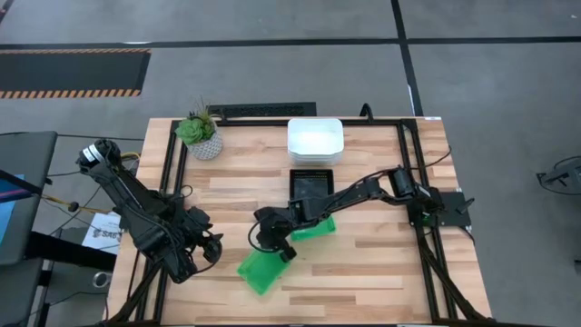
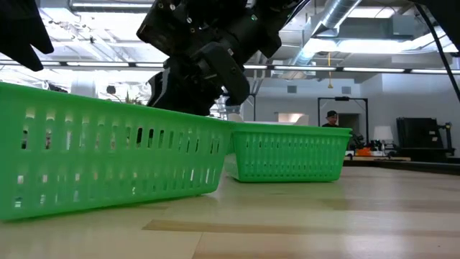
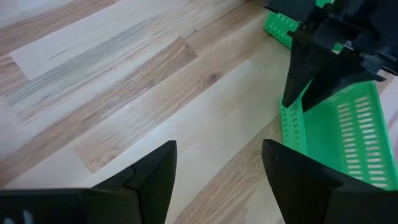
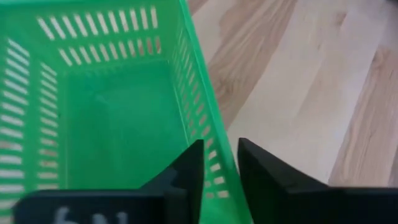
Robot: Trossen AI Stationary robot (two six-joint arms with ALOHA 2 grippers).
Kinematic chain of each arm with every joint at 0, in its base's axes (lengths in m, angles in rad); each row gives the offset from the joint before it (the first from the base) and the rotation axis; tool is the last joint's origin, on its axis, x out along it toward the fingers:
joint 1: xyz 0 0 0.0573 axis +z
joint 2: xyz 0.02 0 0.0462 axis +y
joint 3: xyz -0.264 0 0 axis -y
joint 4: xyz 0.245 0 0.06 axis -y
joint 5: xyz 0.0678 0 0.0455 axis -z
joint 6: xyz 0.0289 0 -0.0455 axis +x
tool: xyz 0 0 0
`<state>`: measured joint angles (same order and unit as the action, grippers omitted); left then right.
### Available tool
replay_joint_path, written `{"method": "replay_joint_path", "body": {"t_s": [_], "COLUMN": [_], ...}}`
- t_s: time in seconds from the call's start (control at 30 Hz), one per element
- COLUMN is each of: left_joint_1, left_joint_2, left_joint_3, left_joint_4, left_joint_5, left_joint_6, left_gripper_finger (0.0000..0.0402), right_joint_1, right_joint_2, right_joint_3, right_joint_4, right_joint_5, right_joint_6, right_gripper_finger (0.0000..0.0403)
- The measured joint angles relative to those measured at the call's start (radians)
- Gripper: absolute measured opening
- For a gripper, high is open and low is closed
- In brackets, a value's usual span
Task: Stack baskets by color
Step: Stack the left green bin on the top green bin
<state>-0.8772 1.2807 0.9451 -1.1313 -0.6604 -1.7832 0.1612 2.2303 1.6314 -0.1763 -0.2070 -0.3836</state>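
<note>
A bright green mesh basket lies askew on its bottom near the table's front edge. My right gripper reaches over to its far end, closing on its wall. A second green basket sits under the right arm. Behind it a black basket rests on the wood, and white baskets sit nested near the far edge. My left gripper hovers open over bare wood at the front left, holding nothing. My right gripper has the nearer green basket's side wall between its two fingers, one finger inside the basket and the other outside. The fingers slant down from the table's right side. The basket sits flat on the table.
A small potted plant stands at the far left corner. A black frame runs along the table's edges. Bare wood lies at the front right and between the left arm and the baskets.
</note>
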Motion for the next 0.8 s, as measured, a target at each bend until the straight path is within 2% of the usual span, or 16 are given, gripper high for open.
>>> {"method": "replay_joint_path", "body": {"t_s": [0.2, 0.27, 0.5, 0.63, 0.8], "left_joint_1": [0.0, 0.0, 0.0, 0.0, 0.0], "left_joint_2": [0.0, 0.0, 0.0, 0.0, -0.007], "left_joint_3": [0.0, 0.0, 0.0, 0.0, 0.0], "left_joint_4": [0.0, 0.0, 0.0, 0.0, -0.005], "left_joint_5": [0.0, 0.0, 0.008, 0.015, 0.023], "left_joint_6": [0.0, 0.0, 0.0, 0.001, 0.008], "left_gripper_finger": [0.0224, 0.0224, 0.0224, 0.0224, 0.0224], "right_joint_1": [0.0, 0.0, 0.003, -0.006, -0.03], "right_joint_2": [0.0, -0.001, -0.027, -0.128, -0.312], "right_joint_3": [0.001, 0.001, 0.036, 0.04, 0.04], "right_joint_4": [-0.025, -0.028, -0.059, -0.128, -0.346], "right_joint_5": [0.0, 0.0, -0.001, -0.002, 0.0], "right_joint_6": [0.001, 0.0, 0.011, 0.01, 0.016], "right_gripper_finger": [0.003, 0.0013, 0.0008, 0.001, 0.0006]}}
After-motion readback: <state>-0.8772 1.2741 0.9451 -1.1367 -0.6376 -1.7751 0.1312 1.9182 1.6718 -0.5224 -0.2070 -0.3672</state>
